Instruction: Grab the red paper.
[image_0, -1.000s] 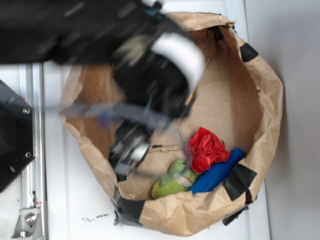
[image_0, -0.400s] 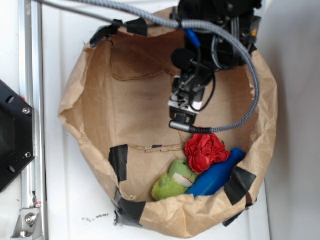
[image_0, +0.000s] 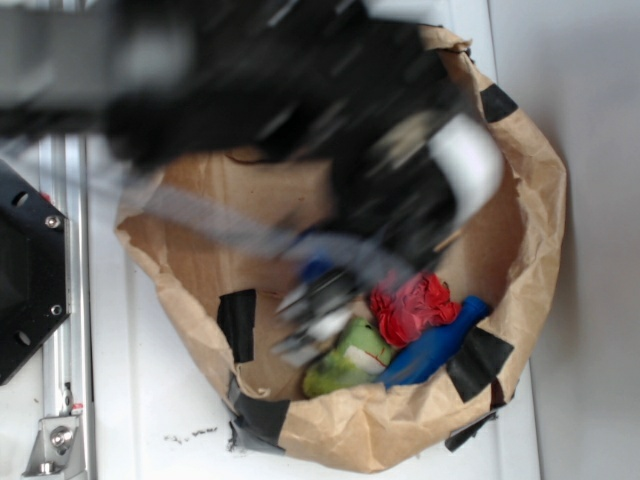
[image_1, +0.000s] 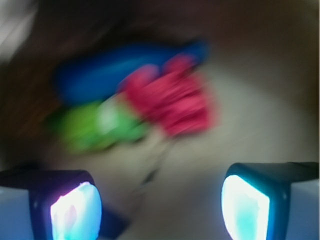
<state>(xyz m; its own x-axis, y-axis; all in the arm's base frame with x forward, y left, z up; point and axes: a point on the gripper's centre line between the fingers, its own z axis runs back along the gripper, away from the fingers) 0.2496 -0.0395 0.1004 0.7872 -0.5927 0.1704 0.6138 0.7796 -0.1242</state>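
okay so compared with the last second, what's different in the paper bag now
The arm swung back across the bag, and the open gripper now hangs beside the green toy, left of the red paper, gripping nothing. Red paper, toy, blue bottle and the bag stayed put.

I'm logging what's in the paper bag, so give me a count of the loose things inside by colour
Red: 1, the red paper
Green: 1, the green toy
Blue: 1, the blue bottle-shaped object
Total: 3
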